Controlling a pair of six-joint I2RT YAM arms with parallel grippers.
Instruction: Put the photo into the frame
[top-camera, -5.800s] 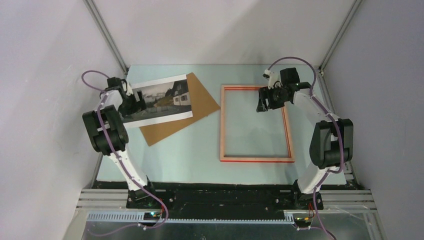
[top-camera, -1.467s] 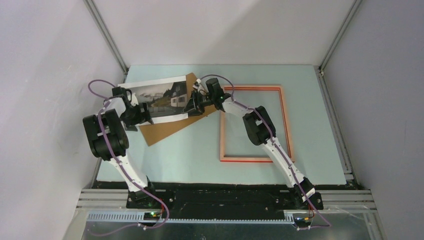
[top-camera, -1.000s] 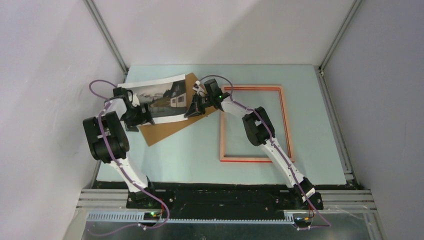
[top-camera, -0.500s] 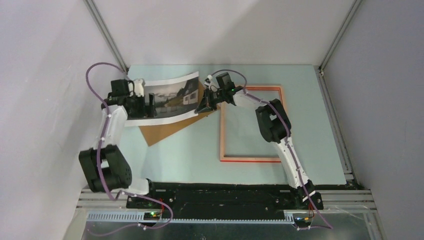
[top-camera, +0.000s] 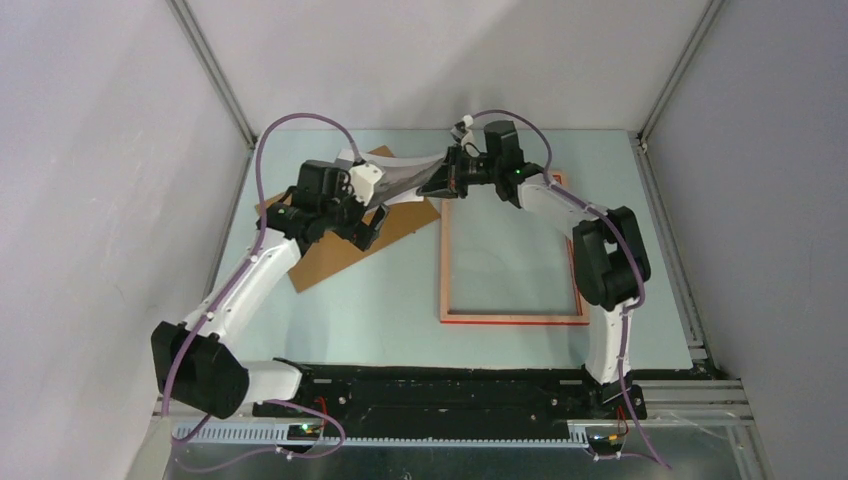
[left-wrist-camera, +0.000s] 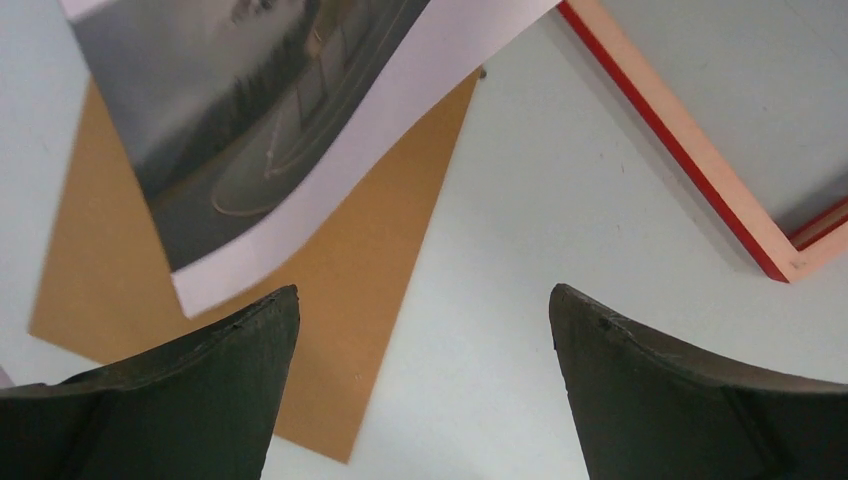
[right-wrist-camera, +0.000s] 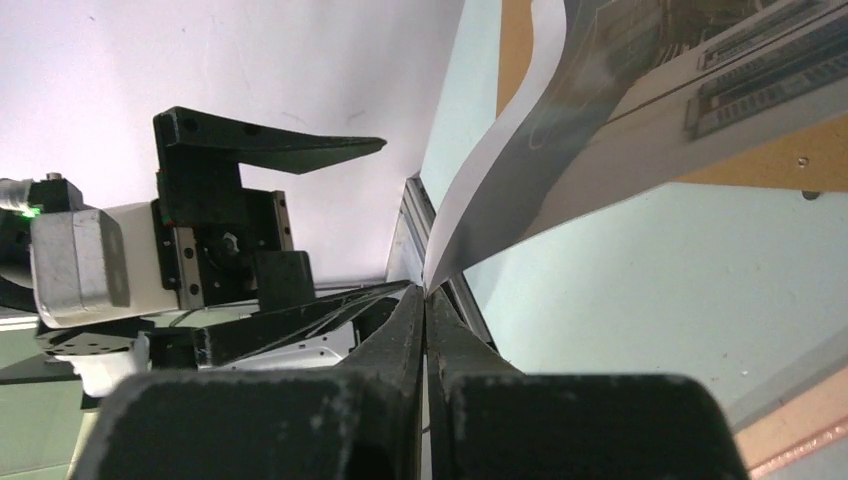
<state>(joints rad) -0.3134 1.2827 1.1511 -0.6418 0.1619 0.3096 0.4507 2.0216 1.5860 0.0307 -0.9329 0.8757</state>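
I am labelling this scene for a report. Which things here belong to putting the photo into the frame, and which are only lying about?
For the job: the photo, pinched by the right gripper; the frame, flat on the table; the open left gripper, empty.
Just lying about: the brown backing board.

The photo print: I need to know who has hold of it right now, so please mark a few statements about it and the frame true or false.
1. The right hand is shut on an edge of the grey landscape paper print. True.
2. The left hand grips the print too. False: its jaws stand wide open, apart from the paper.
3. The print lies flat inside the thin rectangular frame. False: it is held up, curved, over the plain brown backing board, left of the frame.
4. The frame lies on the table with its pale wood side up. True.
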